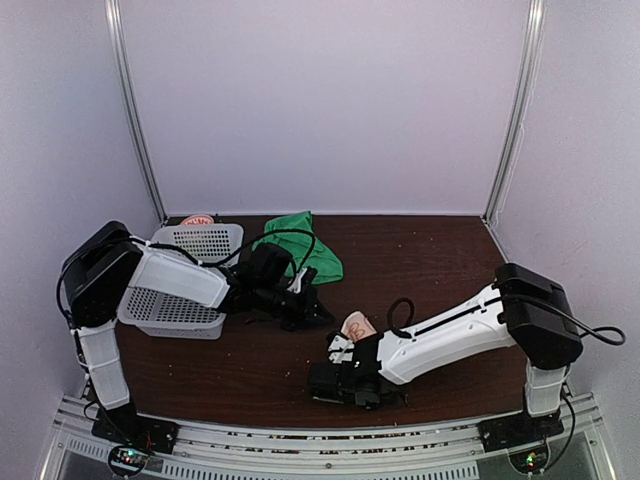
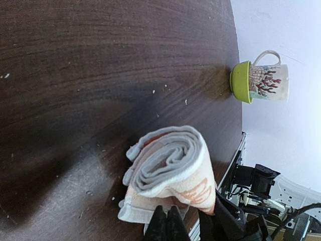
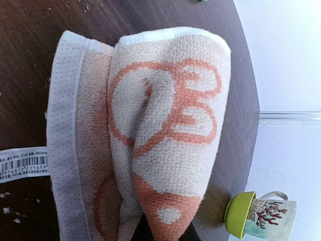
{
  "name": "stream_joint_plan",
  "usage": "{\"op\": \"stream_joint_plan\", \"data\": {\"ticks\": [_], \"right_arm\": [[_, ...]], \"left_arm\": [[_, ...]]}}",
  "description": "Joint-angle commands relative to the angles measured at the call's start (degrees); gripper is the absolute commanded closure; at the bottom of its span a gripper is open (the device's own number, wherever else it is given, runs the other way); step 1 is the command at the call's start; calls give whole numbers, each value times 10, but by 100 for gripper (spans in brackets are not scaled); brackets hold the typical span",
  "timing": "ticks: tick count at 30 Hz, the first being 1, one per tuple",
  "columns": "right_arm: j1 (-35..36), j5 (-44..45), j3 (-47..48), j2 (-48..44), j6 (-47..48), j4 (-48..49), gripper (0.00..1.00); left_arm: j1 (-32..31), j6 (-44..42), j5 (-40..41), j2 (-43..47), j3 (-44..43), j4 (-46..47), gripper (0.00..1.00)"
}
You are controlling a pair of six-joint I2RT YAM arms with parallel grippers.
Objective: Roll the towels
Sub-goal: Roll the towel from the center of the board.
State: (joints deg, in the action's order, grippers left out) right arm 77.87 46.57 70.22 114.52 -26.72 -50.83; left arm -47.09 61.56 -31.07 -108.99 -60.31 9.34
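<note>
The pinkish-beige towel [image 2: 173,168] with orange figures lies rolled on the dark table; its spiral end faces the left wrist camera. A loose flat layer of the pinkish-beige towel [image 3: 70,125] spreads beside the roll. My right gripper [image 3: 161,236] is shut on the roll's narrowed end, so only dark finger edges show. In the top view the roll [image 1: 358,326] sits just beyond the right gripper [image 1: 350,365]. My left gripper [image 2: 168,222] is shut, tips pressed together at the roll's lower edge with nothing between them. The green towel [image 1: 302,252] lies crumpled at the back, behind the left gripper [image 1: 308,308].
A white perforated basket [image 1: 185,290] stands at the left under the left arm, with a pinkish object [image 1: 197,218] behind it. A mug [image 2: 261,83] with a green base stands upright near the table edge. A white tag [image 3: 22,163] sticks out of the towel.
</note>
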Motion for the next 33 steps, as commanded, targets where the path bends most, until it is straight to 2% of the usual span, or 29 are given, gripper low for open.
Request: {"op": "stream_joint_plan", "data": {"ticks": [1, 4, 8, 15, 26, 27, 30, 32, 33], "right_arm": [[22, 49, -5, 24, 0, -30, 100], [36, 66, -6, 35, 1, -36, 100], [48, 81, -7, 46, 3, -40, 100], [66, 100, 1, 66, 1, -53, 100], [82, 100, 2, 73, -8, -69, 97], [84, 98, 3, 72, -7, -70, 92], [90, 73, -3, 56, 10, -52, 52], [91, 52, -10, 33, 21, -32, 38], [91, 44, -12, 21, 25, -26, 34]], "left_arm": [[0, 55, -43, -22, -5, 122, 100], [0, 81, -53, -28, 4, 181, 100], [-2, 88, -64, -34, -3, 199, 100], [-23, 65, -113, -74, -53, 160, 100], [-35, 44, -120, -103, -75, 106, 100], [-36, 37, -119, -105, -78, 93, 100], [-37, 28, -116, -113, -79, 78, 100], [-36, 25, -112, -119, -78, 74, 100], [-36, 24, -111, -122, -77, 73, 100]]}}
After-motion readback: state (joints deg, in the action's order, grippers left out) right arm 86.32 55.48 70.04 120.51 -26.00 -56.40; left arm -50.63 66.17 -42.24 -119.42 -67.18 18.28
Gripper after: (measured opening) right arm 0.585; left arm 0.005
